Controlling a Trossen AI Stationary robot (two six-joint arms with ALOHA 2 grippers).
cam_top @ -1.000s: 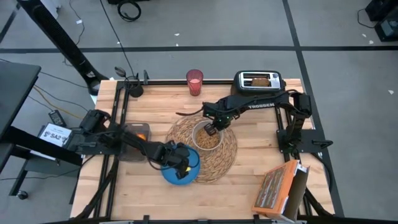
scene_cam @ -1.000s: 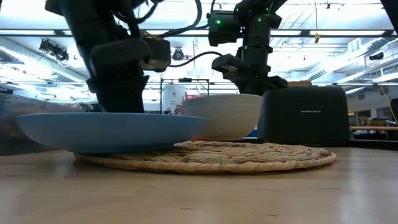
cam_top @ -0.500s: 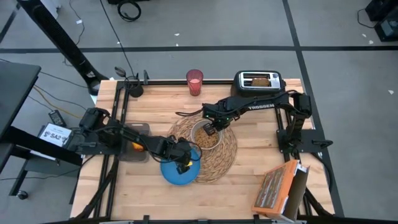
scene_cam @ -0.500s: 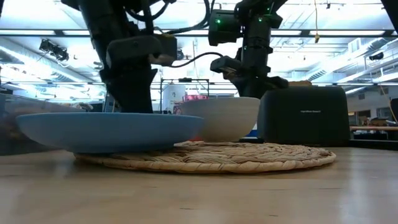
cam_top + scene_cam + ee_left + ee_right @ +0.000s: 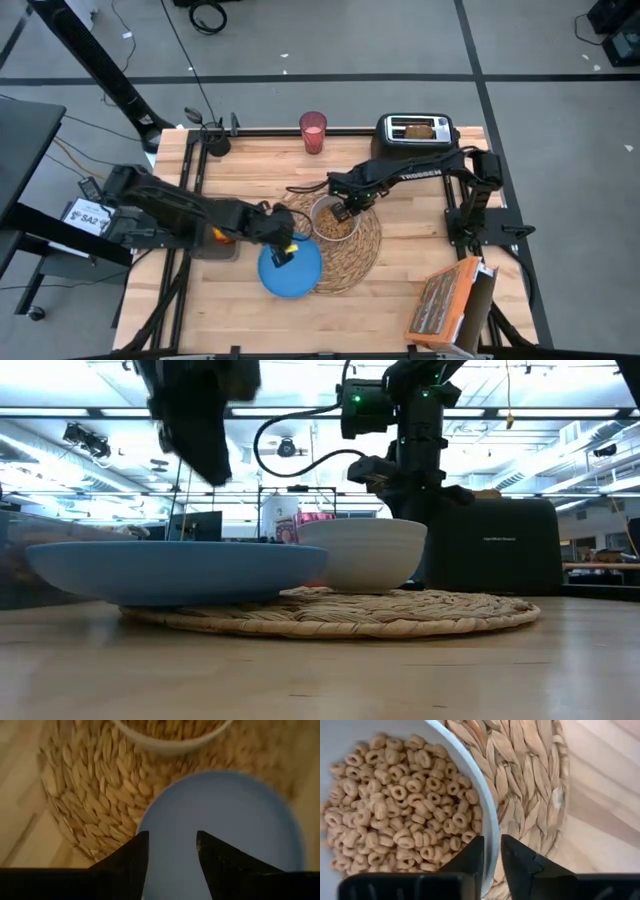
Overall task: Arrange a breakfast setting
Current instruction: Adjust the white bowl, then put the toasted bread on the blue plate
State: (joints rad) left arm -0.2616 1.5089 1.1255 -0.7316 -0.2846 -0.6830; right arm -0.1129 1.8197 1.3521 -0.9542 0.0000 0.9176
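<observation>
Black toaster (image 5: 414, 129) at the table's 1 o'clock with toast (image 5: 418, 128) in its slot, pink cup (image 5: 313, 131) at 12, orange cereal box (image 5: 448, 302) at 4, nothing lying between either gripper and the dishes. Only from the right wrist: cereal rings filling the small white bowl (image 5: 395, 800), right gripper (image 5: 491, 851) opening across its rim, one finger inside, one outside. Only from the left wrist: left gripper (image 5: 172, 851) parted and empty above the blue plate (image 5: 225, 835). Round woven placemat (image 5: 338, 233) at table centre, bowl (image 5: 333, 219) on it, smooth plate (image 5: 291, 268) overlapping its 8 o'clock edge.
</observation>
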